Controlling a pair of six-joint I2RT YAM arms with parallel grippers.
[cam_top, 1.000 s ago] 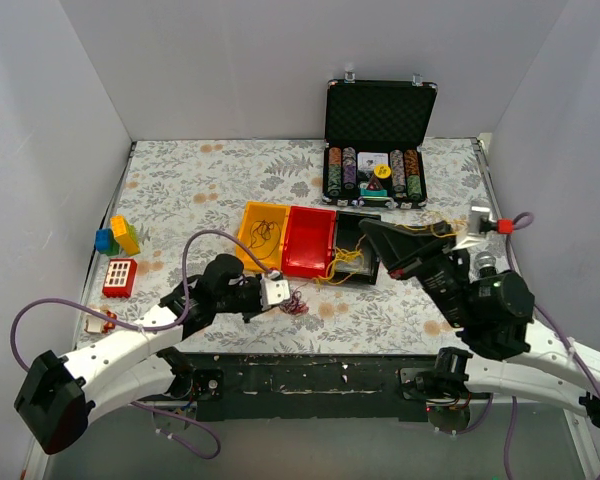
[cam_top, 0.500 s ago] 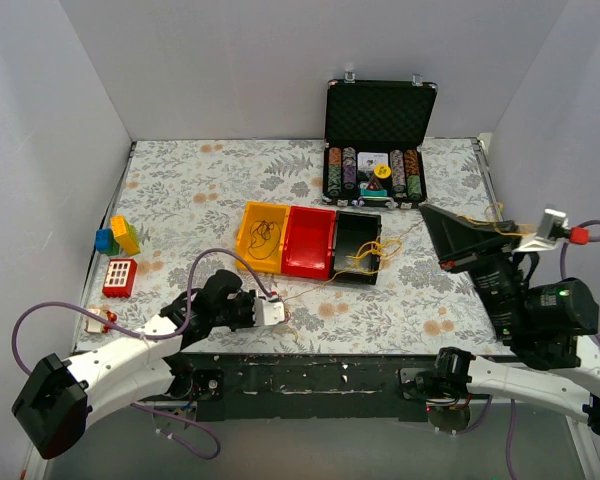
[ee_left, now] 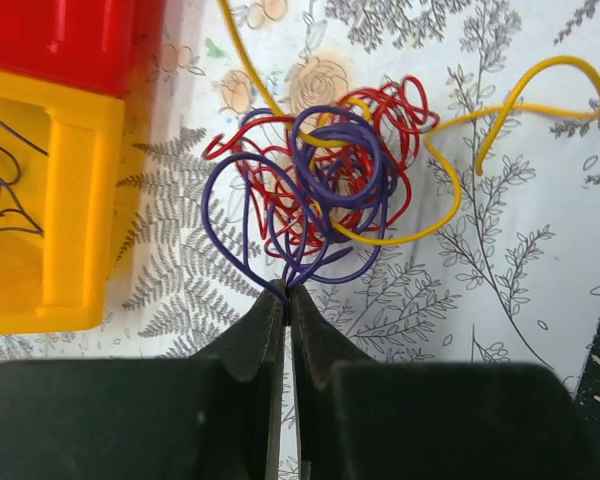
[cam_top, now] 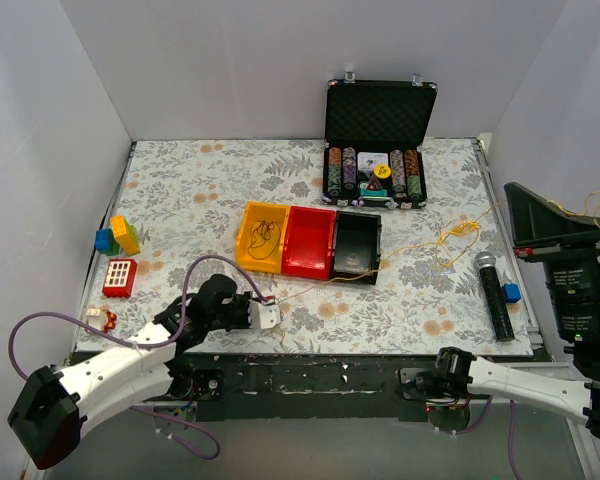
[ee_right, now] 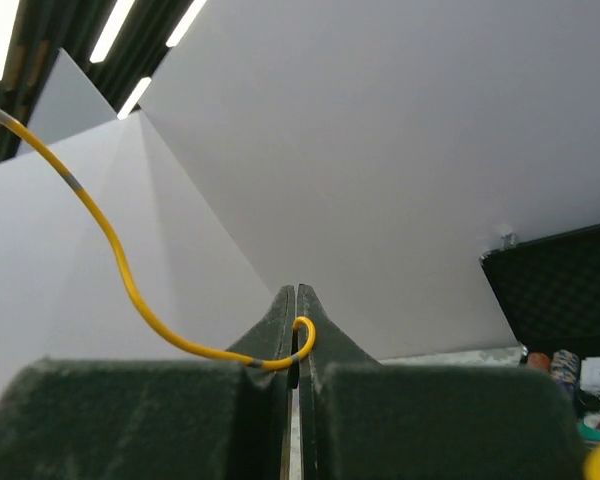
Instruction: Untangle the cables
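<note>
Clamping, left gripper (ee_left: 285,292): jaws together on the purple wire (ee_left: 370,150) where its loops meet at the tips, low over the table (cam_top: 410,300) near the front edge.
Right gripper (ee_right: 296,300): jaws together on the yellow wire (ee_right: 121,272) partway along, raised high at far right, well apart from the clump (ee_left: 320,200).
Risk, knot: more pull may cinch the yellow loop through the clump tighter rather than free it.
Risk, slip: yellow is held partway along, so tension may draw it out of the jaws.
Risk, snag: the yellow span passes the black bin (cam_top: 357,243) and may catch its front edge and drag it.
Clump: red wire (ee_left: 420,105) and purple are coiled through each other, with yellow threading through and around. It lies on the table just beside the yellow bin (ee_left: 70,200).
Yellow span: runs from the clump rightward, kinked midway, not taut.
Yellow bin: holds one separate dark wire.
</note>
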